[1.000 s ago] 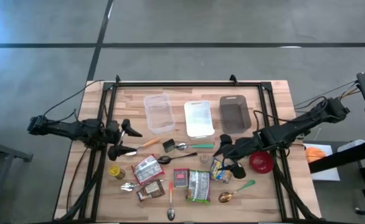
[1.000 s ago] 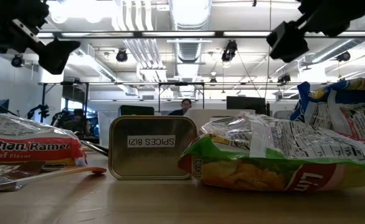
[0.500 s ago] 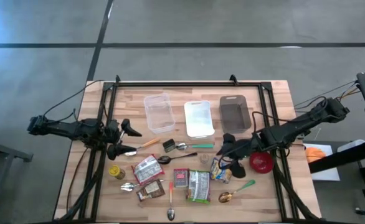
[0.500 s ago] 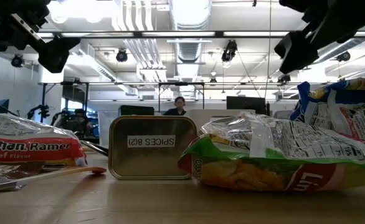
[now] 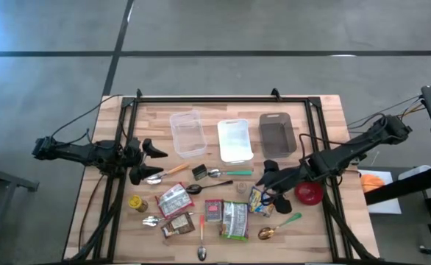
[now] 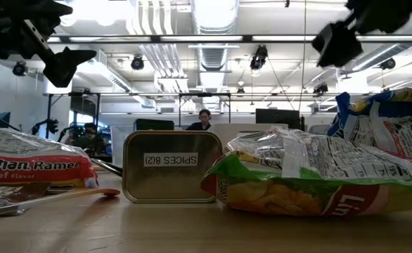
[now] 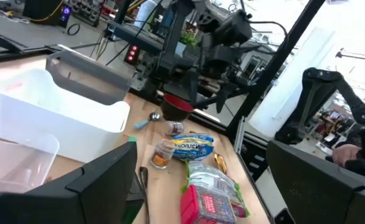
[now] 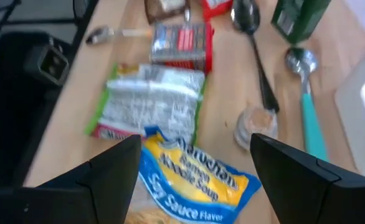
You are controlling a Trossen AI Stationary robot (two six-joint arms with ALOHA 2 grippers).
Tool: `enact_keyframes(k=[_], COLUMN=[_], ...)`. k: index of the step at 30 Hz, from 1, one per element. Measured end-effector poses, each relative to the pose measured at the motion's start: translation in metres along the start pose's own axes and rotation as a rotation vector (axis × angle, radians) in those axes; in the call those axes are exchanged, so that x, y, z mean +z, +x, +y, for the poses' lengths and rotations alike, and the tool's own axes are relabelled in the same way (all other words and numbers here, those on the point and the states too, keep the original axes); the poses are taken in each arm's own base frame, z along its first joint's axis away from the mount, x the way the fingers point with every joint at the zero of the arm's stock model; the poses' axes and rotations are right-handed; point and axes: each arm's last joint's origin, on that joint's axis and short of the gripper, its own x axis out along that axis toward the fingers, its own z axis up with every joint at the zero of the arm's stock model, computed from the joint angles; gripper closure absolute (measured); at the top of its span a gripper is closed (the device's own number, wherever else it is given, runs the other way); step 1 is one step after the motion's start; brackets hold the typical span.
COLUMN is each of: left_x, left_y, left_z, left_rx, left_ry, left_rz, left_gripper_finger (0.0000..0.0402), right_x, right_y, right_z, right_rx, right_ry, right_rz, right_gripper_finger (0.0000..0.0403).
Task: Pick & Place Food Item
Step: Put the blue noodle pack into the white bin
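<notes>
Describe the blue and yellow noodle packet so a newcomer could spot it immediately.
Start at the red bowl on the table's right side. Just left of it, under the open right gripper, lies the noodle packet. It is the only blue and yellow packet; the neighbouring packets are green or red.

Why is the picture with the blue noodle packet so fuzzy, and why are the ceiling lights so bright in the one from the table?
Right wrist view: the blue ramen packet and spoons look smeared, as if by motion. Low view: the ceiling lights glare white, and the right gripper shows only as a dark shape against them. High view: even light, no harsh shadows.
</notes>
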Motion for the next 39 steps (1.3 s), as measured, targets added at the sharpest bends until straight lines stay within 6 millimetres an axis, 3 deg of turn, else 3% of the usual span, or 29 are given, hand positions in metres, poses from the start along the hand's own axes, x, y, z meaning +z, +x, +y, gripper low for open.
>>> enact_keyframes(k=[7, 17, 25, 33, 39], left_x=[0.000, 0.000, 0.000, 0.000, -0.001], left_y=[0.000, 0.000, 0.000, 0.000, 0.000], left_z=[0.000, 0.000, 0.000, 0.000, 0.000], left_rx=[0.001, 0.000, 0.000, -0.001, 0.001], left_ry=[-0.059, -0.063, -0.067, -0.067, -0.066], left_rz=[0.000, -0.001, -0.001, 0.000, 0.010], left_gripper_finger=[0.0039, 0.0039, 0.0039, 0.0039, 0.0039], right_x=[0.008, 0.016, 0.026, 0.040, 0.045], right_y=[-0.006, 0.031, 0.054, 0.077, 0.082], right_z=[0.017, 0.033, 0.040, 0.044, 0.046], right_rx=[-0.034, -0.105, -0.221, -0.264, -0.223], right_ry=[0.053, 0.156, 0.151, 0.144, 0.170], right_rz=[0.074, 0.238, 0.431, 0.497, 0.527], right_gripper_finger=[0.0170, 0.0232, 0.0235, 0.0232, 0.0188])
